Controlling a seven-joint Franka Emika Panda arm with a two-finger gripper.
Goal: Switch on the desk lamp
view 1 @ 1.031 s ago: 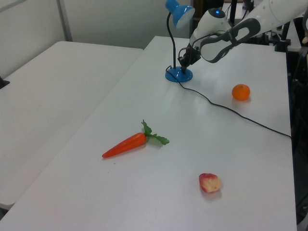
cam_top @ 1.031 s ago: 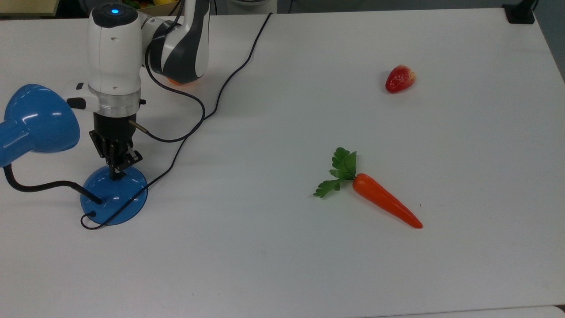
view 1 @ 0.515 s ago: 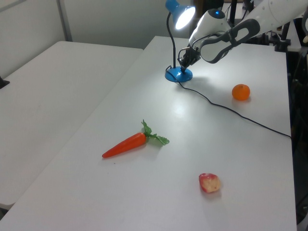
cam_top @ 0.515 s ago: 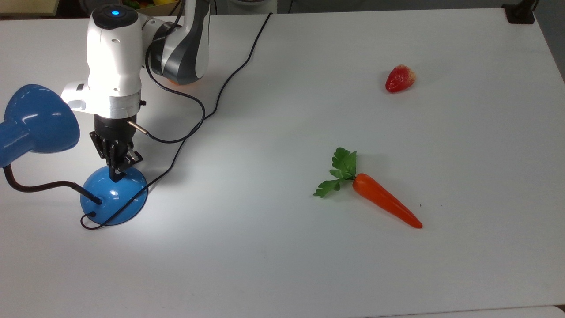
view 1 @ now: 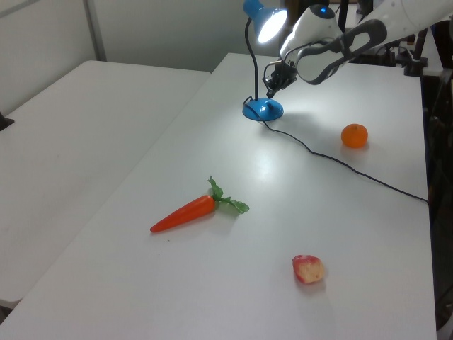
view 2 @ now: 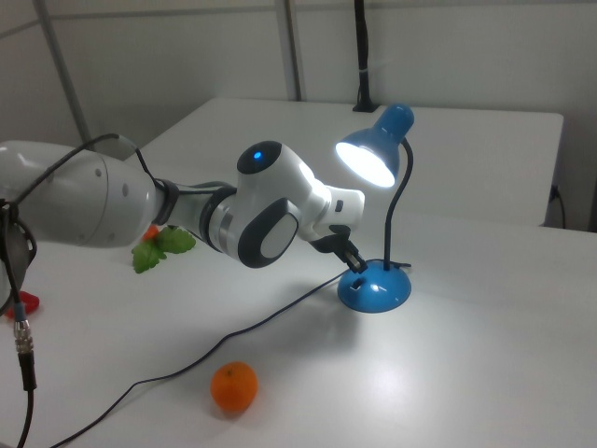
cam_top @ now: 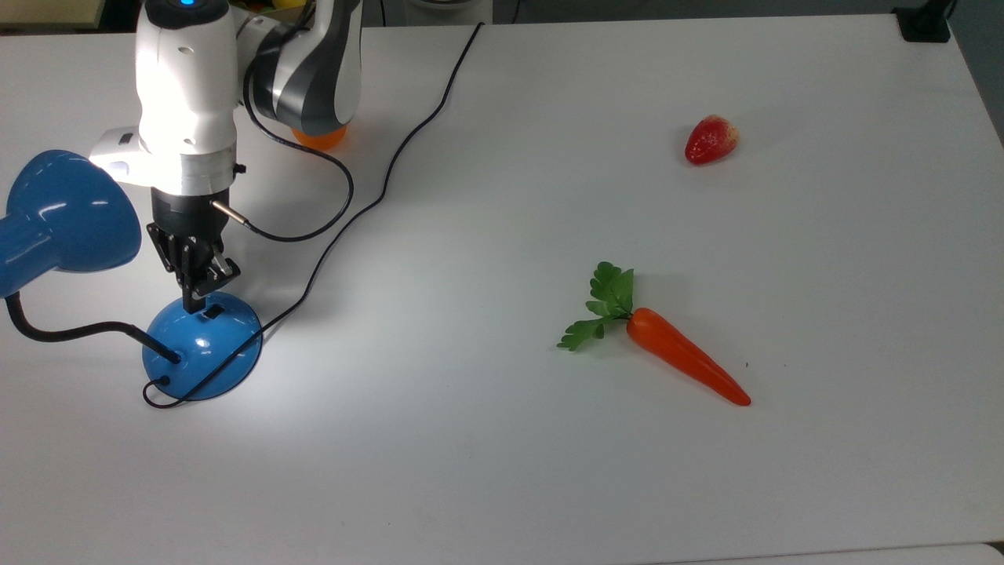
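The desk lamp is lit. Its blue shade (cam_top: pixel 67 212) sits at the top view's left edge and glows white inside in the right view (view 2: pixel 366 161). A thin black neck (cam_top: pixel 70 331) bends down to the round blue base (cam_top: pixel 202 349), which has a small black switch (cam_top: pixel 212 311) on its dome. My gripper (cam_top: pixel 191 301) hangs shut just above the base's far edge, beside the switch and apart from it. The gripper (view 1: pixel 270 91) also hovers over the base (view 1: pixel 262 110) in the left view, and the gripper (view 2: pixel 355 262) shows above the base (view 2: pixel 374 288) in the right view.
The lamp's black cord (cam_top: pixel 392 161) runs from the base across the table to its far edge. An orange (cam_top: pixel 318 140) lies half under my arm. A toy carrot (cam_top: pixel 682 361) lies mid-table and a strawberry (cam_top: pixel 710 140) at the top view's far right.
The lamp came on after the earliest frames, while my gripper tip pressed on the base. Since then the gripper has lifted off the base and drawn slightly back.
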